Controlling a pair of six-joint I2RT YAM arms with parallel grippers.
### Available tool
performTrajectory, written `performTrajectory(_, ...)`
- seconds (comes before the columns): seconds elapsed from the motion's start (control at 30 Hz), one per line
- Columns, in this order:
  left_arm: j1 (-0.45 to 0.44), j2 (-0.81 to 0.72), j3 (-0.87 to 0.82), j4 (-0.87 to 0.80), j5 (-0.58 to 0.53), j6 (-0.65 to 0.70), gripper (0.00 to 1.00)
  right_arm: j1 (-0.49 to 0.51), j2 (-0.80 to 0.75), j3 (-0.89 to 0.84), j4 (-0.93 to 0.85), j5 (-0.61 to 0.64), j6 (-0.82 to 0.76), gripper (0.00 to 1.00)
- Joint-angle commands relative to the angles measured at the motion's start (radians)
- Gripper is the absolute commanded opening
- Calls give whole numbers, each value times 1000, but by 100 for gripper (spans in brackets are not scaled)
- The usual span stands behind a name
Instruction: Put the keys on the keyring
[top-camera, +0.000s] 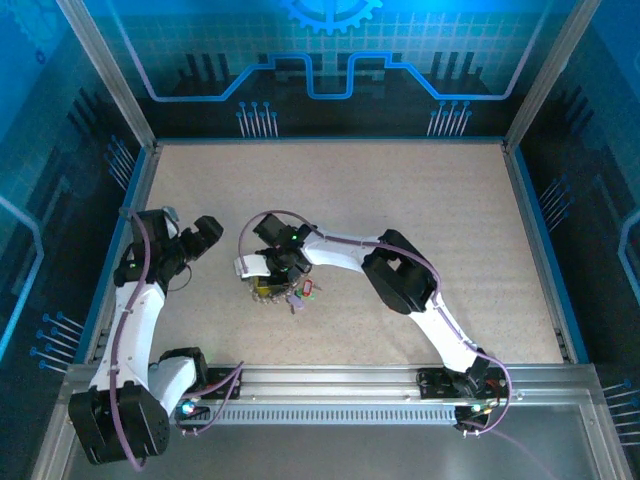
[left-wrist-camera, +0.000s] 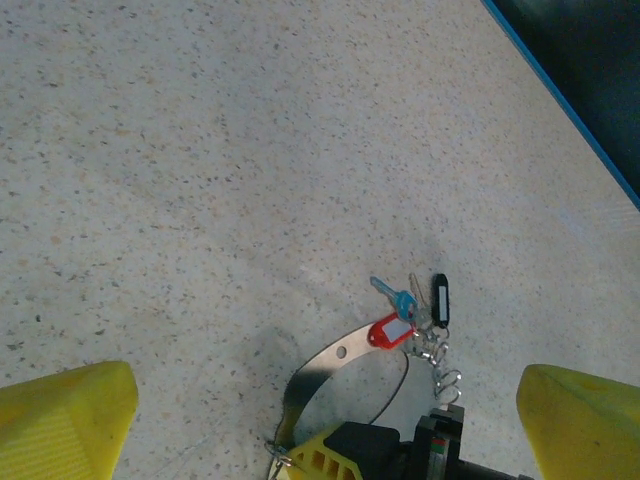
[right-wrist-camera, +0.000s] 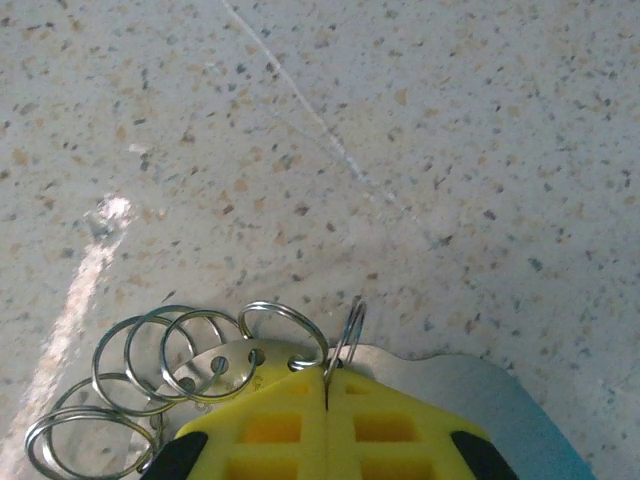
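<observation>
The keyring (left-wrist-camera: 335, 357) is a curved metal band with holes, lying on the speckled table beside a thin dark wire loop (left-wrist-camera: 395, 395). At its far end lies a bunch of keys: a blue-headed key (left-wrist-camera: 395, 297), a red tag (left-wrist-camera: 390, 331) and a black tag (left-wrist-camera: 440, 299). Several small split rings (right-wrist-camera: 160, 350) hang from the band's holes (right-wrist-camera: 230, 360). My right gripper (right-wrist-camera: 327, 375) is shut, its yellow fingers pinching one upright split ring (right-wrist-camera: 347, 335) at the band. My left gripper (top-camera: 205, 238) is wide open to the left of the bunch, its fingers (left-wrist-camera: 65, 420) holding nothing.
The right arm (top-camera: 400, 275) reaches across the middle of the table from the near right. A blue rim (left-wrist-camera: 560, 100) bounds the table at the sides. A thin scratch (right-wrist-camera: 300, 100) crosses the tabletop beyond the right fingers.
</observation>
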Motion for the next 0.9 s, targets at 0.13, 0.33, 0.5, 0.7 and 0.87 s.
performTrajectory(0.13, 5, -90, -58, 117, 155, 92, 98, -35, -158, -150, 163, -31, 61, 0)
performTrajectory(0.33, -27, -155, -132, 271, 294, 191, 93, -86, -272, -302, 303, -93, 164, 0)
performTrajectory(0.5, -160, -192, -181, 349, 315, 381, 88, -129, -353, -454, 465, -128, 228, 0)
performTrajectory(0.7, -245, -170, -198, 373, 386, 604, 67, -162, -458, -589, 572, -148, 243, 0)
performTrajectory(0.87, -286, -130, -183, 373, 481, 764, 58, -179, -553, -661, 592, -194, 219, 0)
